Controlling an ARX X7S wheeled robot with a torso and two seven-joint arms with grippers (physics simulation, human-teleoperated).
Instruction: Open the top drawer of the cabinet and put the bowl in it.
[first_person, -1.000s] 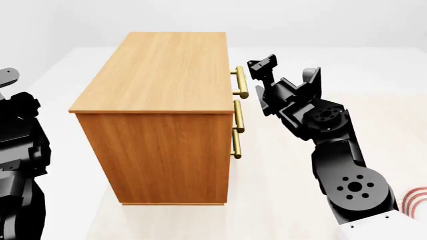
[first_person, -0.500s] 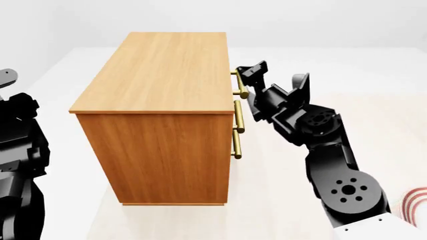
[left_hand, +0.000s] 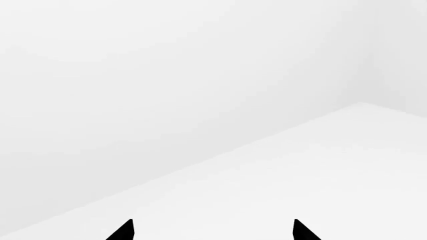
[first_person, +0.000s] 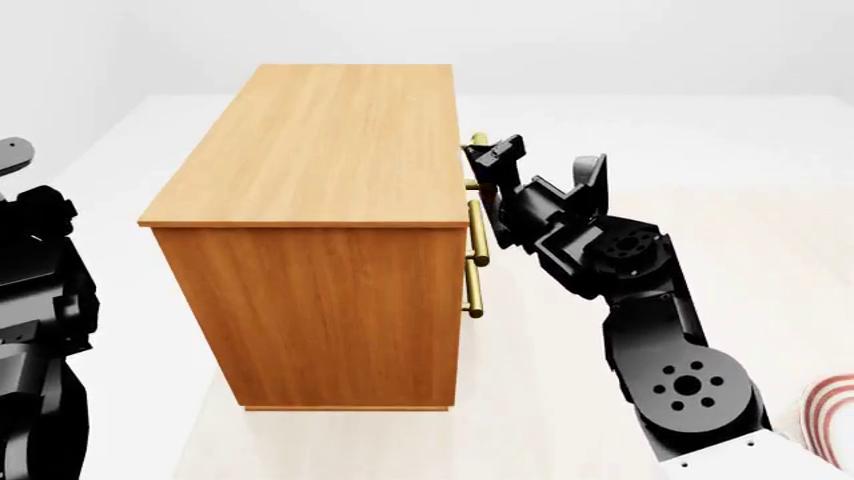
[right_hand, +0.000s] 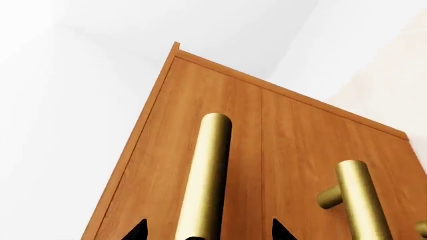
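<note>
The cabinet (first_person: 320, 150) is an orange-brown wooden chest standing in the middle of the head view, its brass handles facing right. The top drawer (right_hand: 167, 150) is closed. My right gripper (first_person: 487, 165) is at the top drawer's bar handle (right_hand: 207, 175). In the right wrist view that gripper (right_hand: 207, 231) is open, with one black fingertip on each side of the bar and not touching it. My left gripper (left_hand: 212, 230) is open and holds nothing, facing a bare white wall. The bowl is out of view.
The middle drawer's handle (right_hand: 360, 200) runs beside the top one. My left arm (first_person: 40, 290) hangs at the cabinet's left side. A bit of a white plate with red rings (first_person: 834, 405) shows at the lower right edge. The floor is pale.
My right gripper has moved left toward the cabinet front, from apart from the handles to straddling the top drawer's bar. The left arm has not moved.
</note>
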